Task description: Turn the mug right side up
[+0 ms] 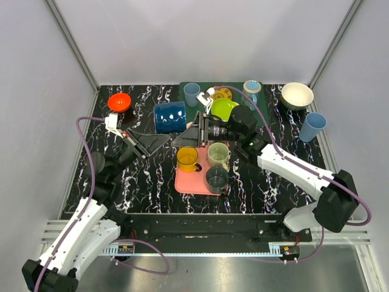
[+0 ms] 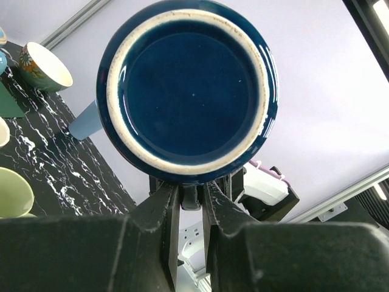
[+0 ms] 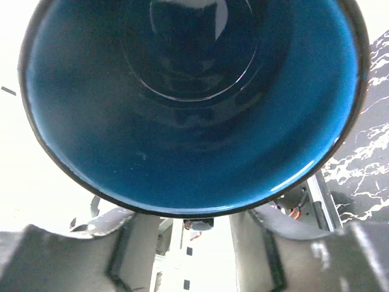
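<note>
Pinching one dark blue mug (image 1: 170, 117) sideways in my narrowed left gripper (image 2: 191, 190), I hold my right gripper (image 3: 191, 230) spread wide.

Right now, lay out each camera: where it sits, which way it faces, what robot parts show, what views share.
Top external: above and behind the bases, looking down on the table; both arms show, left gripper and right gripper by the blue mug.
Left wrist: on the left arm, facing the mug's base; narrowly parted jaws show below.
Right wrist: on the right arm, facing into the mug's mouth; wide jaws show below.
Shared: all see the mug, the wrists from opposite ends.
</note>
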Tool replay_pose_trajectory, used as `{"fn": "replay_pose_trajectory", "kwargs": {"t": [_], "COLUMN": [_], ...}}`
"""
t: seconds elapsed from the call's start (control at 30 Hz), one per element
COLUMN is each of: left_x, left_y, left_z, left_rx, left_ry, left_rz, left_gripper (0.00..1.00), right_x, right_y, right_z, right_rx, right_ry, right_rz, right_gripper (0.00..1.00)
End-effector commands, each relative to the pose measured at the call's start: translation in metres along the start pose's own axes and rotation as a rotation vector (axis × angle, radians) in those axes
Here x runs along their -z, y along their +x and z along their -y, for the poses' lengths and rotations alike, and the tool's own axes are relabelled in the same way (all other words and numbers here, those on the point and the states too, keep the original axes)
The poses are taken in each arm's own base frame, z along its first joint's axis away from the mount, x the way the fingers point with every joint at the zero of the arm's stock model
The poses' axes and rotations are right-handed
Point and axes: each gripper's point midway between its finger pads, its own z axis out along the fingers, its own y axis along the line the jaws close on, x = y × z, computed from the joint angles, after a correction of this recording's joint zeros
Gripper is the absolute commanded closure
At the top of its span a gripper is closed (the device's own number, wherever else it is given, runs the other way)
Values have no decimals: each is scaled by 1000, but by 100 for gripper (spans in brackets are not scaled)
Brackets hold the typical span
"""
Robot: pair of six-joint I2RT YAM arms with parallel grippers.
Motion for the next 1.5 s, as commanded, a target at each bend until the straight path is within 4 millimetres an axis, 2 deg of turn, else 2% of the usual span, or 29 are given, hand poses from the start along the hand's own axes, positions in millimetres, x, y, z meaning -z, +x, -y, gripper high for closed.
{"fn": "replay_pose_trajectory", "kwargs": {"t": [0.0,0.17,0.3,0.4,0.53,0.6,0.7,0.83,0.93,1.0,1.2,1.23,1.27,1.37,1.47], "left_x": [-5,-10,-10,-9,-4,-2,-1,-1,-1,-1,5,6,7,12,16], "left_y": [6,16,23,24,25,25,25,26,26,28,32,33,33,29,25], "left_z": [39,34,35,34,37,38,38,40,40,39,28,24,22,14,8], "left_rx": [-76,-72,-67,-69,-83,-85,-81,-81,-77,-70,-68,-73,-78,-108,-122], "left_ry": [119,111,115,111,116,115,114,123,127,125,91,75,66,10,-17], "left_rz": [-42,-67,-81,-86,-79,-78,-79,-82,-87,-94,-89,-90,-87,-50,-19], "left_gripper": [100,100,100,100,100,100,100,100,100,100,100,93,88,77,76], "right_x": [-8,-12,-10,-7,1,7,10,19,21,21,27,28,33,53,65], "right_y": [-13,-16,-19,-24,-34,-38,-37,-40,-40,-42,-44,-48,-45,-47,-45], "right_z": [-30,-23,-23,-24,-19,-14,-11,-3,-4,-4,3,0,18,26,28], "right_rx": [87,81,101,120,128,127,125,117,113,116,172,204,220,290,330], "right_ry": [-71,-60,-54,-43,-17,-2,3,12,-2,-7,75,106,203,358,422], "right_rz": [6,9,34,55,94,108,109,126,127,131,137,145,136,143,136], "right_gripper": [52,66,66,52,47,49,58,78,81,98,100,100,100,100,100]}}
